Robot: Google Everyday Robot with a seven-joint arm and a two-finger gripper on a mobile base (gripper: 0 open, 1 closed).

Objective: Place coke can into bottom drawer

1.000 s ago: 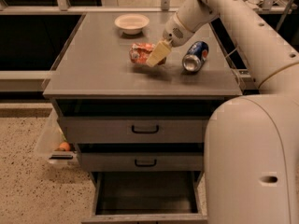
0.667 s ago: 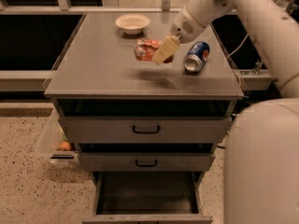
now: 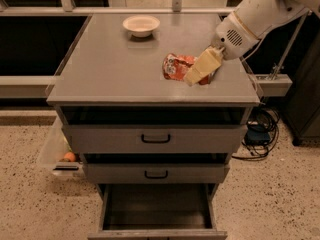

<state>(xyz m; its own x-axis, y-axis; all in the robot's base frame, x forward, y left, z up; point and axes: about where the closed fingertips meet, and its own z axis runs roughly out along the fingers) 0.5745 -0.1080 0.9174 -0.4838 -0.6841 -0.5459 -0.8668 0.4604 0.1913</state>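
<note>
Grey tabletop [image 3: 107, 71] above a stack of three drawers, seen from the front and slightly above. The coke can [image 3: 174, 66], dented and red-orange with white markings, is held in the air above the right half of the tabletop, toward the front edge, well clear of the pale bowl [image 3: 141, 24] that stands near the back edge. The white arm [image 3: 260, 9] enters from the upper right and slopes down to the cream-coloured pincer [image 3: 196, 75], which sits low over the tabletop and overlaps the can's right side. The pincer is clamped on the can. The two upper drawers [image 3: 155, 139] carry black handles, and a dark gap shows above each front. Below them the bottom drawer [image 3: 157, 232] is pulled out toward the viewer, its plain grey front at the lower edge of the view and its deep, dark interior exposed; the can is not in it. On the speckled floor [image 3: 280, 199], left of the drawers, stands a clear bin [image 3: 50, 151] holding a small orange object, possibly a fruit, while dark cables [image 3: 257, 131] lie to the right.
</note>
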